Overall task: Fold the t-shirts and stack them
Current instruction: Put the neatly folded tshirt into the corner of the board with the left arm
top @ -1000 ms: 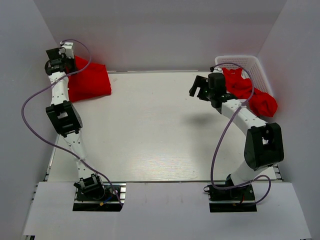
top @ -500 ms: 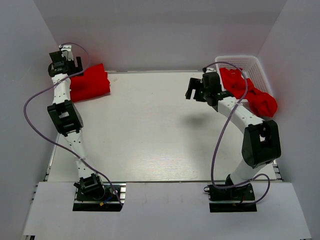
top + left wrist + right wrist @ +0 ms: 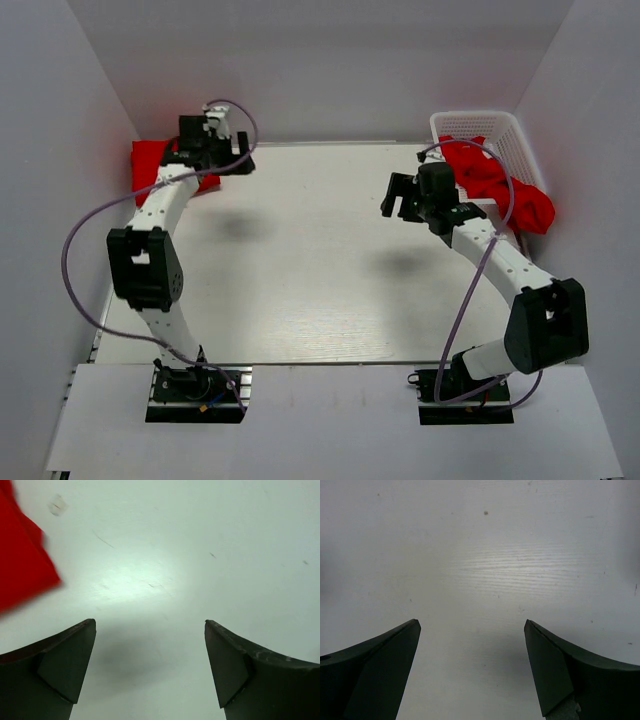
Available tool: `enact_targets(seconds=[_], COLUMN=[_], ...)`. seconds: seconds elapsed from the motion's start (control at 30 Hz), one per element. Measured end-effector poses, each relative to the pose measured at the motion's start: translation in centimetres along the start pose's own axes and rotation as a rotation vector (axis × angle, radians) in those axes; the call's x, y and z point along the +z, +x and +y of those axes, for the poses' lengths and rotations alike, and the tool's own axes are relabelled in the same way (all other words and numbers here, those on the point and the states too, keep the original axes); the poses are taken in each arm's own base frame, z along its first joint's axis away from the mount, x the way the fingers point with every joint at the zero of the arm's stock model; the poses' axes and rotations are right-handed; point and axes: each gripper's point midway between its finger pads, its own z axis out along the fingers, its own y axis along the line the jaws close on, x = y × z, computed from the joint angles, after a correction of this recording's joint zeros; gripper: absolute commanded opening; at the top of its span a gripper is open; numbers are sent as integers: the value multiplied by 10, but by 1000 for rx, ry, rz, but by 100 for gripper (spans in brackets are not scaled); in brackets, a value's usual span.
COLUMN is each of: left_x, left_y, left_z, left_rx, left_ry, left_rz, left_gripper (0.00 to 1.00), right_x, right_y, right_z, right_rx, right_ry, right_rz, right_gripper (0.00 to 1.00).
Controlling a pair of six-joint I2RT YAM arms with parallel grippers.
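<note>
MOVED: left pincer (image 3: 150, 622) has swung right off the folded soft red cloth t-shirt (image 3: 148, 159) at far left, jaws wide, empty | STEP: shirt stacked; next, fetch from crumpled red t-shirts (image 3: 480, 170) in white plastic lattice basket (image 3: 475, 120), far right | right pincer (image 3: 471, 622) wide, empty, over smooth white table (image 3: 320, 270)

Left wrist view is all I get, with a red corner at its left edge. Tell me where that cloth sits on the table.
Observer: It belongs to a red t-shirt lying in the far left corner of the table, partly hidden by the arm. The left tool hangs open beside it.
Operator: Now report the other arm.
Observer: The right tool is open and empty above bare table, left of the white basket.
Operator: Give me the basket's contents.
Observer: It holds crumpled red t-shirts, with cloth spilling over its near right rim.
</note>
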Motion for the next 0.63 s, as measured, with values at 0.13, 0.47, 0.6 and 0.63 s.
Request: enact_targets(seconds=[0.13,0.47,0.6,0.63], left_x=[-54,-107,-109,-108], left_y=[51,191,208,206], left_z=[-73,-126,-138,-140], left_rx=[-19,-77,-46,-42], left_ry=[66,37,25,17], left_rz=[32,202,235,228], left_gripper=[100,100,100,100], right_x=[-5,-36,-41,-41], right_y=[27,89,105,108], right_z=[-10,-27,-30,-30], right_rx=[-2,31,55,60], right_ry=[16,-9,-18,-18], right_rz=[55,84,91,94], right_gripper=[90,90,90,90])
